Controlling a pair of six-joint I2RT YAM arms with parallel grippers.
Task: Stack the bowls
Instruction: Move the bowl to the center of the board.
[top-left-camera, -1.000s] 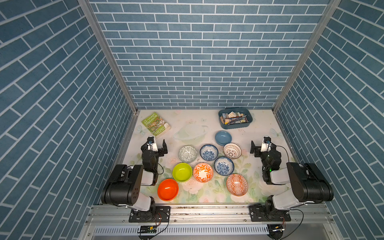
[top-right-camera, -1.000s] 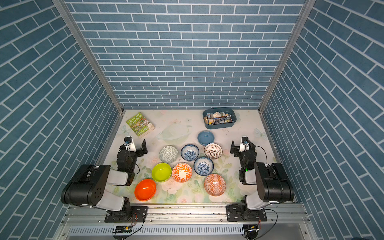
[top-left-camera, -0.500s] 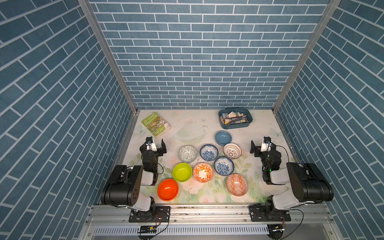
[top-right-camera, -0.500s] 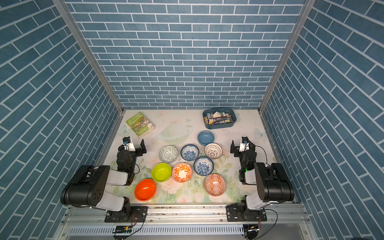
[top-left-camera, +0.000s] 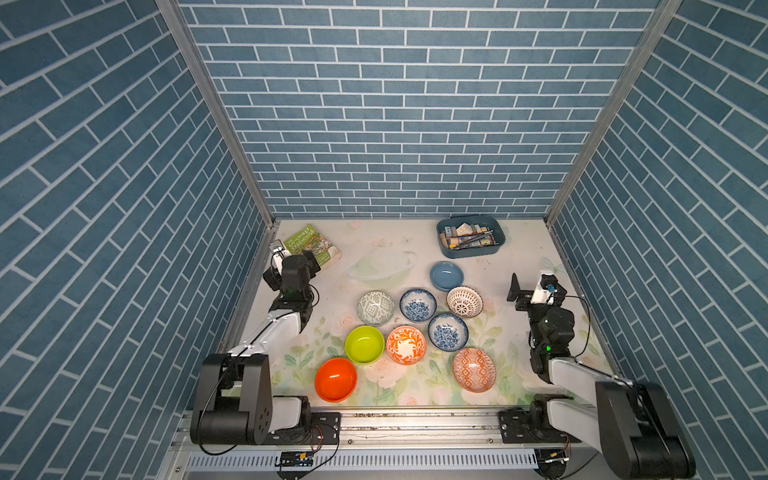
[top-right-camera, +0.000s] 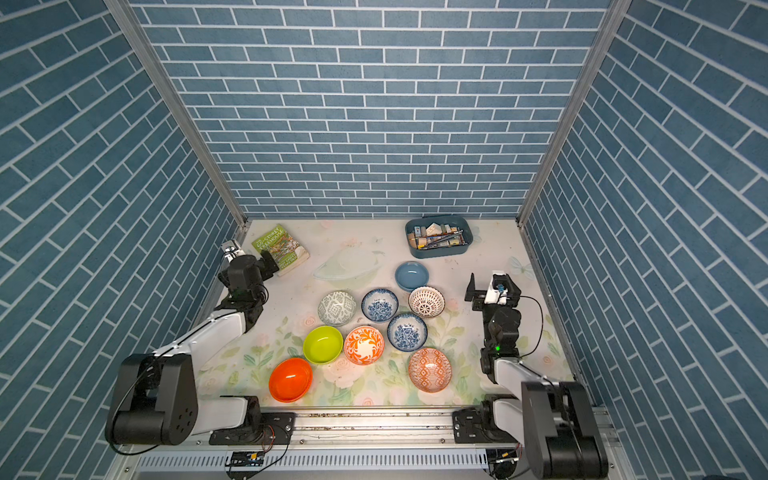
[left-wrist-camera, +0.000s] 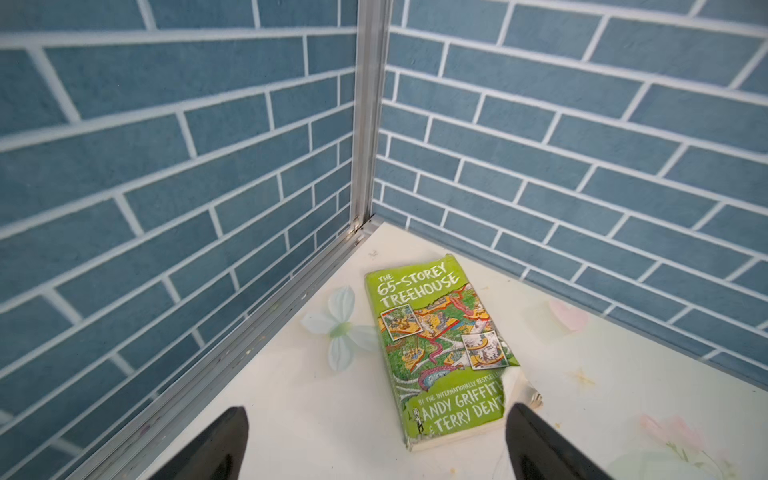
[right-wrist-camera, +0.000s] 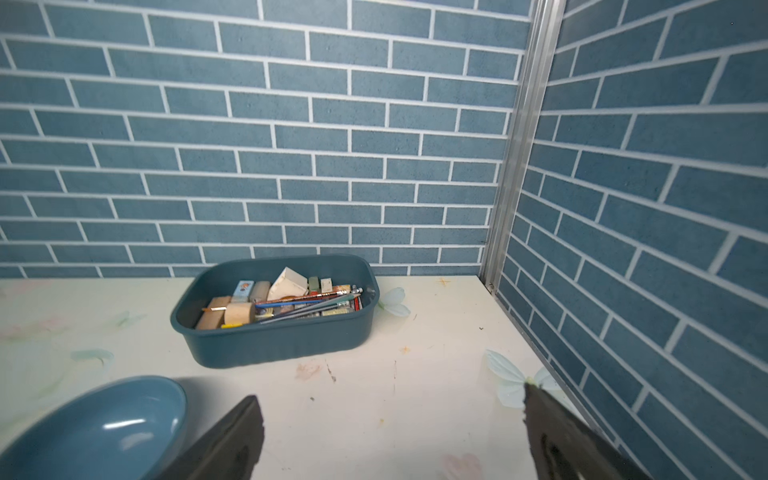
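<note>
I have both arms held out at the edges, I think to keep the middle clear for the cameras. My left gripper (left-wrist-camera: 375, 417) is spread wide with nothing between its black fingers (left-wrist-camera: 226, 436). It sits at about 10 o'clock on the table (top-left-camera: 376, 235), nosed toward the far corner. There a green paperback (left-wrist-camera: 440, 345) lies flat, with one near corner torn.

My right gripper (right-wrist-camera: 388, 398) is just as wide and just as empty. It waits at 3 o'clock and faces 12, toward the blue tray (right-wrist-camera: 274, 343) of pencils and blocks at 1 o'clock.

The plain blue bowl (top-left-camera: 446, 275) is at the right gripper's 9 o'clock. From there the rest spread toward 6:
- the white lattice bowl (top-left-camera: 464, 301)
- two blue-floral bowls (top-left-camera: 418, 305)
- the grey-patterned bowl (top-left-camera: 375, 307)
- the lime bowl (top-left-camera: 364, 344)
- the orange scroll-patterned bowl (top-left-camera: 406, 345)
- the orange diamond-patterned bowl (top-left-camera: 474, 370)
- the plain orange bowl (top-left-camera: 336, 379), nearest the rail

All nine sit mouth-up, none nested, so I judge the stacking hasn't begun. They are packed close. I can't tell whether the neighbouring rims touch.

The bowls are shallow and round, with thin rims and glossy insides that catch the light. I'd expect them to be slick, so I'd pinch across a rim wall rather than try to span a whole bowl.
</note>
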